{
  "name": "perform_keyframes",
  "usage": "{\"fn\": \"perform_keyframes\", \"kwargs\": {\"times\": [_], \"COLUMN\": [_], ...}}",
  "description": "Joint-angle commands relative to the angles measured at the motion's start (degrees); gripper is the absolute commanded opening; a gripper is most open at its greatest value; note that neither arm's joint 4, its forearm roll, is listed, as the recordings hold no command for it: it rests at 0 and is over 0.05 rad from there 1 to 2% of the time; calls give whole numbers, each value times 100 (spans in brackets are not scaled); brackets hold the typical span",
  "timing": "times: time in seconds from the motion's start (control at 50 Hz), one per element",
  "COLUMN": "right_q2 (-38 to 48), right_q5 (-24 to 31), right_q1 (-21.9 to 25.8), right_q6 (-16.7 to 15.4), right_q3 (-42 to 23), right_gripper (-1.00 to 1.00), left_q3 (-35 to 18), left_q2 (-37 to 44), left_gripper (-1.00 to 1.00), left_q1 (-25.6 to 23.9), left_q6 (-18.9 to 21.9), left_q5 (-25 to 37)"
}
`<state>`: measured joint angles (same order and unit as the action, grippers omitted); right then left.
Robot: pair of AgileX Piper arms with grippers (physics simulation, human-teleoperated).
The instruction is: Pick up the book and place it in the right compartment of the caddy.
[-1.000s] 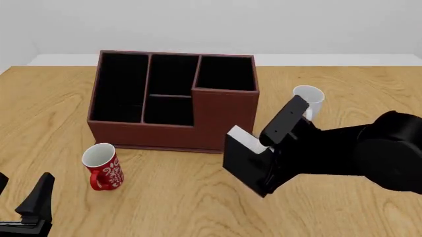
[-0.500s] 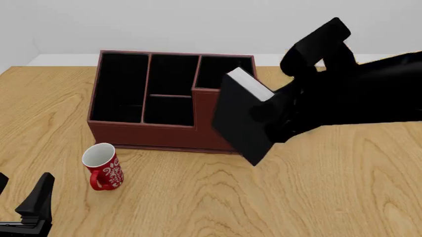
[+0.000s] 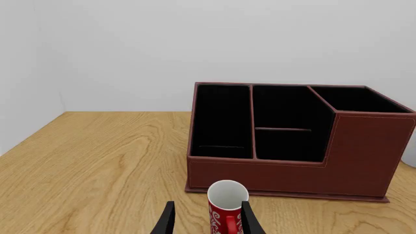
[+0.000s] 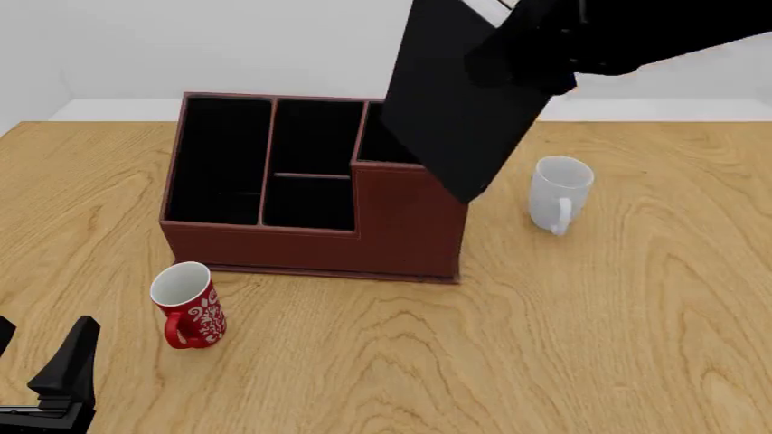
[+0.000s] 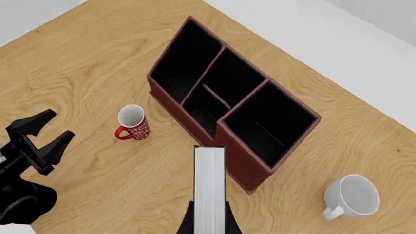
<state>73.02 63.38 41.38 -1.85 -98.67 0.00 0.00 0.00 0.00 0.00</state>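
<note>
The black book (image 4: 456,104) hangs tilted in the air, high above the caddy's right end, with my right gripper (image 4: 527,56) shut on it. The right wrist view looks down its white page edge (image 5: 209,183) between the fingers (image 5: 188,223), with the caddy (image 5: 195,83) below. The reddish-brown caddy (image 4: 404,226) stands at mid-table; the book partly hides its tall right compartment (image 4: 392,145), which shows black-lined in the right wrist view (image 5: 270,122). My left gripper (image 4: 39,351) rests open and low at the near left, in front of the red mug (image 3: 227,207).
A red patterned mug (image 4: 187,303) stands in front of the caddy's left end. A white mug (image 4: 559,190) stands just right of the caddy. The left arm (image 5: 26,161) shows in the right wrist view near the red mug (image 5: 132,122).
My right gripper has lifted the book from beside the caddy's front right corner, up and away toward the far side, until it hangs above the right compartment. The left arm has stayed still.
</note>
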Motion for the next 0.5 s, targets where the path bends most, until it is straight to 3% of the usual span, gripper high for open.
{"fn": "perform_keyframes", "kwargs": {"times": [0.02, 0.5], "right_q2": [662, 1629], "right_q5": [612, 652], "right_q1": [-239, -648], "right_q6": [-160, -658], "right_q3": [-1444, -2295], "right_gripper": [-100, -100], "left_q3": [0, 0], "left_q2": [0, 0], "left_gripper": [100, 100], "left_q1": [0, 0], "left_q6": [0, 0], "left_q5": [0, 0]}}
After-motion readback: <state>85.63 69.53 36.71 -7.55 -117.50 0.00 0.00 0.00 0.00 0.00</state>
